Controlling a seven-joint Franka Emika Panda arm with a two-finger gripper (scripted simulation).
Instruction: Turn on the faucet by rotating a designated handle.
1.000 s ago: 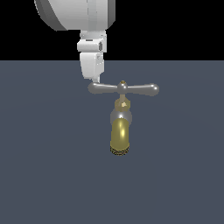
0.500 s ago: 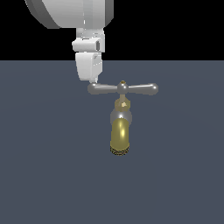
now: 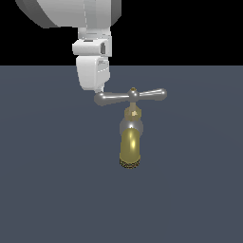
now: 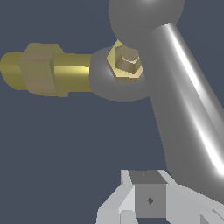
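Simulated workspace, mid-task: faucet (image 3: 131, 142) standing near the middle of a dark grey counter (image 3: 47, 190), golden spout hanging toward the near edge. Handle (image 3: 130, 96) lying level across the top, one arm to the exterior view's left, one to its right, silver-grey hub between. White tool (image 3: 99, 91) lowered at the left bulb, touching or just beside it. From the wrist camera, tool (image 4: 148, 199) close against the wide silver arm of the handle (image 4: 183, 109), faucet (image 4: 48, 68) stretching away beyond the hub.

Tool opening: cannot tell; only one finger block (image 4: 148, 197) clear, second finger hidden or cut off, no sign of anything clamped. Looks more like a push than a grip.

For a clean turn, judged from here: contact kept out at the bulb, far from the hub, for leverage; push sideways along an arc around the hub, not downward; fingertip kept level with the arm to avoid slipping over or under it.

Hard to make out: true contact at the bulb, depth of tool against handle, base of the faucet, most of the robot arm above the picture's edge.
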